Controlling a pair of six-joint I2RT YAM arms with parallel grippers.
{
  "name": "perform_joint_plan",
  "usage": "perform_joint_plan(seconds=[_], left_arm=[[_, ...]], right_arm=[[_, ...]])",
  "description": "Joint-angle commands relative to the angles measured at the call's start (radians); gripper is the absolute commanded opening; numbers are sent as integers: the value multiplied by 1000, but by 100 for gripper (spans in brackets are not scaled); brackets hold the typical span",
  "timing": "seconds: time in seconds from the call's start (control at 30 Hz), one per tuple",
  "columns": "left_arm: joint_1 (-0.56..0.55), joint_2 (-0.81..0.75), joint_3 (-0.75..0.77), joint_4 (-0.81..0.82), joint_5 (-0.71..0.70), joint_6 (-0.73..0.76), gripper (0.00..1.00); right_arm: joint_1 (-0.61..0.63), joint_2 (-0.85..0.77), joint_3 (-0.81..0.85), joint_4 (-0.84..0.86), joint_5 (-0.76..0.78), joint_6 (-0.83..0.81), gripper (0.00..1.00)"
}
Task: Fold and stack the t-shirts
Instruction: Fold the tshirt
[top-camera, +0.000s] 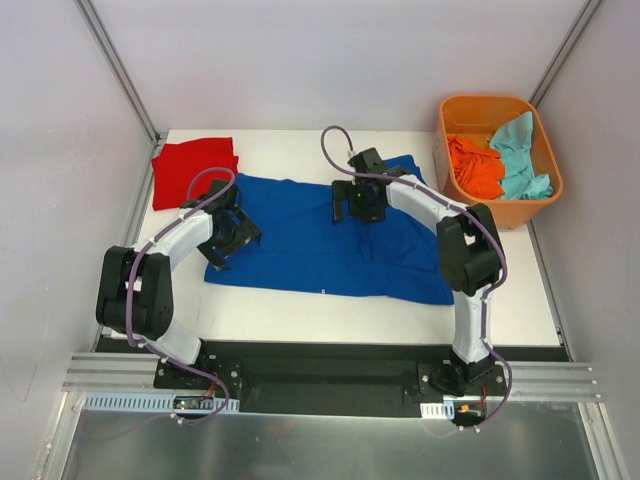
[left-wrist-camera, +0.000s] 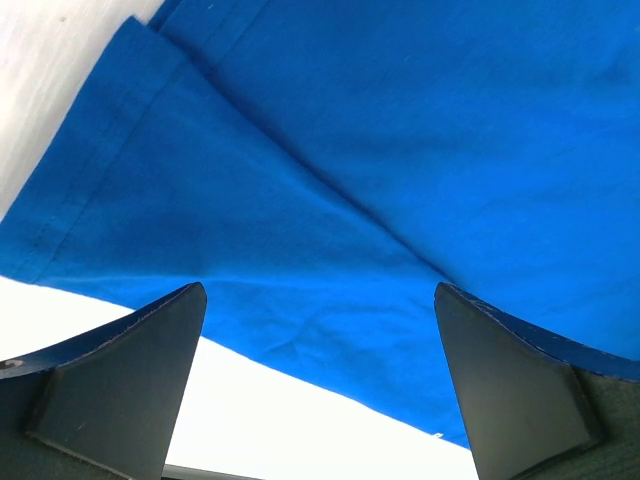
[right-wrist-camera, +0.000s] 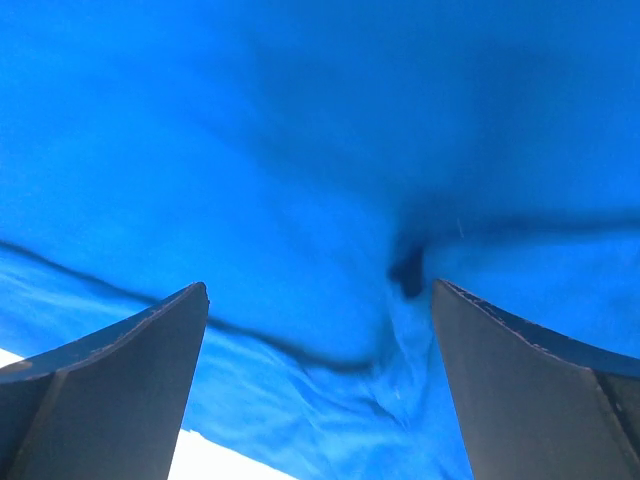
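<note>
Both sets of jaws were wide open with nothing between them. The left jaws hung just over the left edge of the royal-blue t-shirt, where the left wrist view showed a stitched hem and a fold line running diagonally. The right jaws sat over the far middle of the same shirt, above a small dark pucker in the cloth.

The shirt lay spread across the middle of the desk, mostly flat with a few shallow wrinkles and no print showing on the upper side. It looked like thin, floppy cotton: light, zero stiffness, not fragile, and it would sag and drag the second one side got lifted. Pinching a flat patch would probably just skate over it, so the stitched hem on the left or a raised wrinkle looked like the better spots to grab, ideally both arms on one edge so it folds over evenly.

The desk top was plain white and smooth, so the cloth would likely slide easily. A red t-shirt sat folded at the far left corner, just beside the blue one. An orange tub at the far right held a crumpled orange t-shirt and a teal t-shirt. White walls boxed it all in.
</note>
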Motion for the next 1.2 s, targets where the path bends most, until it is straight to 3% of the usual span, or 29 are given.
perform_joint_plan(seconds=[0.0,0.17,0.37,0.53,0.63,0.87,1.17], left_arm=[[3,-65,-30,-10,-34,11,99],[2,-76,-7,-10,-25,26,99],[-3,33,122,8,26,60,99],[-3,163,182,21,98,74,99],[-3,162,124,22,70,63,99],[-3,56,-183,25,38,9,99],[-3,-370,-555,8,72,-147,99]], right_arm=[[6,18,124,62,-38,-27,96],[3,-115,50,22,38,-41,97],[-11,-348,-296,14,183,-10,96],[-10,-370,-432,-3,194,-27,97],[1,-353,-480,-3,184,-22,97],[64,-387,-605,4,186,-15,97],[192,-529,-769,-29,206,57,97]])
